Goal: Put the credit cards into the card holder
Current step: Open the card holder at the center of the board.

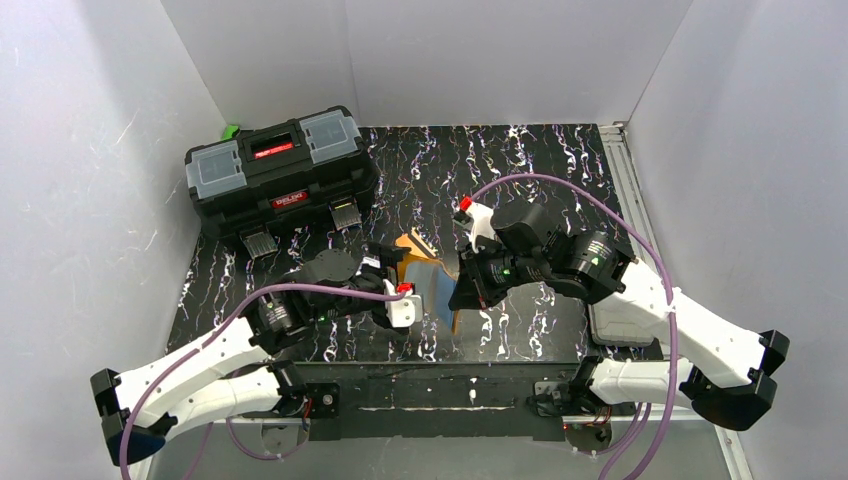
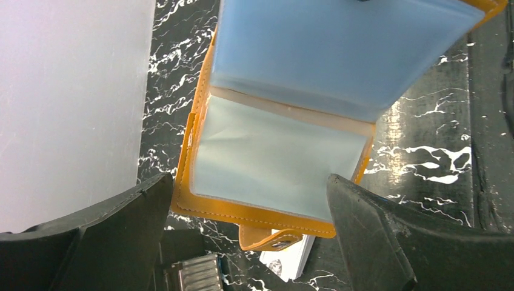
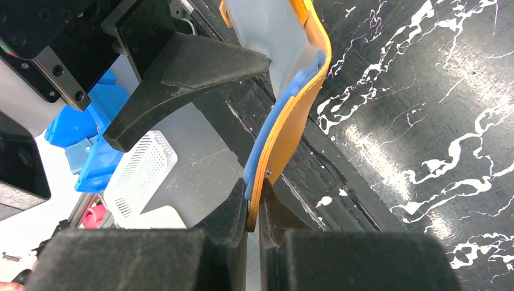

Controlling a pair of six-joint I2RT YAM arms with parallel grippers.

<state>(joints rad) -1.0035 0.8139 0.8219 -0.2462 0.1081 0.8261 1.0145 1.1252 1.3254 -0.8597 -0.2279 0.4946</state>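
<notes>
The card holder [image 1: 432, 278] is an orange wallet held open and upright above the table between the arms, its bluish clear sleeves showing. My right gripper [image 3: 253, 213] is shut on the edge of its orange cover [image 3: 291, 121], as also seen from above [image 1: 462, 300]. My left gripper [image 2: 248, 233] is open, its two fingers [image 2: 121, 230] standing either side of the holder's lower edge [image 2: 242, 209] and snap tab. A pale white printed card [image 2: 294, 260] lies on the table below the tab. Other credit cards are out of view.
A big black toolbox [image 1: 280, 170] stands at the back left, with a ribbed grey latch [image 2: 191, 273] close under my left gripper. White walls enclose the black marbled table [image 1: 520, 170]. A metal rail [image 1: 630, 190] runs along the right side.
</notes>
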